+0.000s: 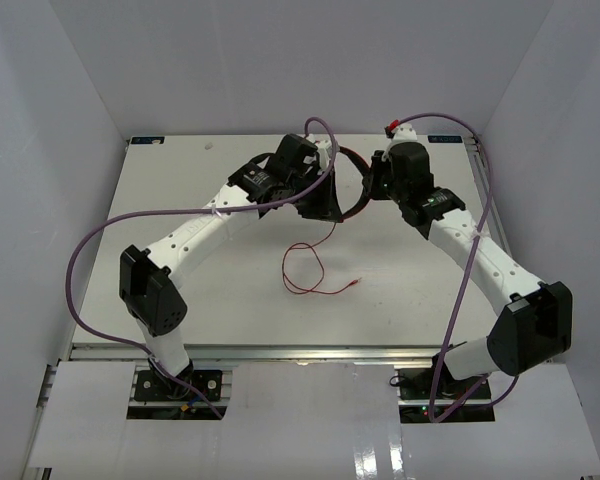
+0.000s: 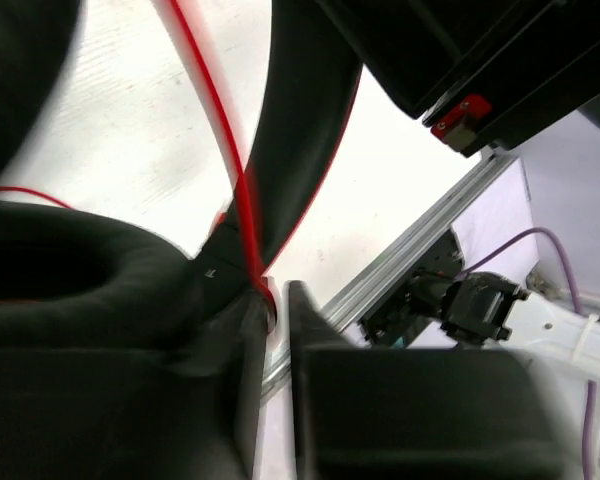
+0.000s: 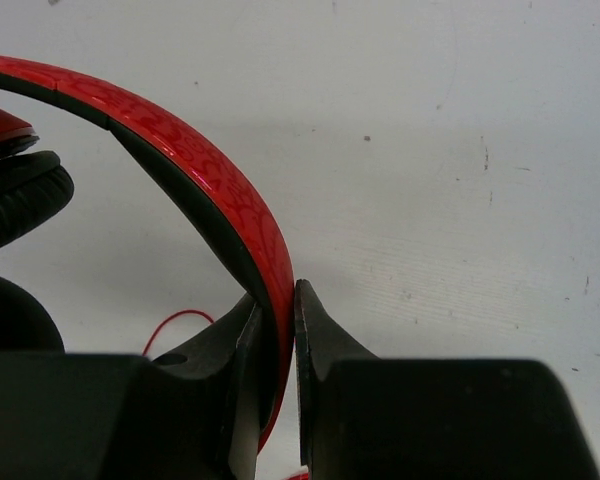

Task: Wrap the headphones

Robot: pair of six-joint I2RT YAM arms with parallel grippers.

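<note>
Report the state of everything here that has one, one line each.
headphones: gripped by the headband, cord not yet wrapped.
cord: loose, running into the left tool, its free end in a loop on the table.
left tool: opening, with the cord at its fingertips, as far as the wrist view shows.
right tool: shut on the headband.

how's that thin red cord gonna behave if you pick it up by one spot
Probably very floppy: the cord lies in loose loops on the table, so it should droop from any grip point. Likely light, and thin enough to slip out of a pinch. The headband pinched in the right gripper holds a smooth arc, so it looks far stiffer.
</note>
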